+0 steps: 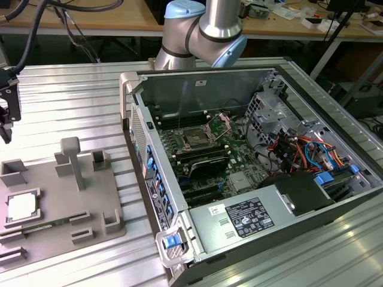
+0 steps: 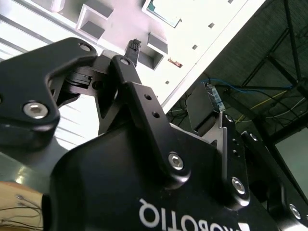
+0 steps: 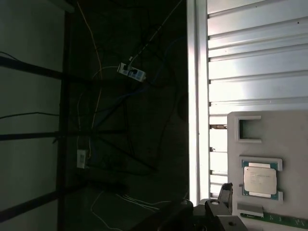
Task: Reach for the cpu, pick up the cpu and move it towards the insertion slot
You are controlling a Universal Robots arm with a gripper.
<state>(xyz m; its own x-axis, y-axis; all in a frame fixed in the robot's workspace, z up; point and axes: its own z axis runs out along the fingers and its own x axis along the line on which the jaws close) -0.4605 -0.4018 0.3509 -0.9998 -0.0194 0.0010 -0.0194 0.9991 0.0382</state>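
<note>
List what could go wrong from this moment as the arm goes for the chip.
The gripper hangs off to one side of the chip, not over it; a skewed approach might knock the upright posts on the tray. The socket lies low inside the computer case, so carrying the chip in might clip the case wall or the socket's raised bracket.

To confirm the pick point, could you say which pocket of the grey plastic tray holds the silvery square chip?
The wide pocket at the grey tray's end on the exterior view's left holds the cpu; the small square pockets are empty.
</note>
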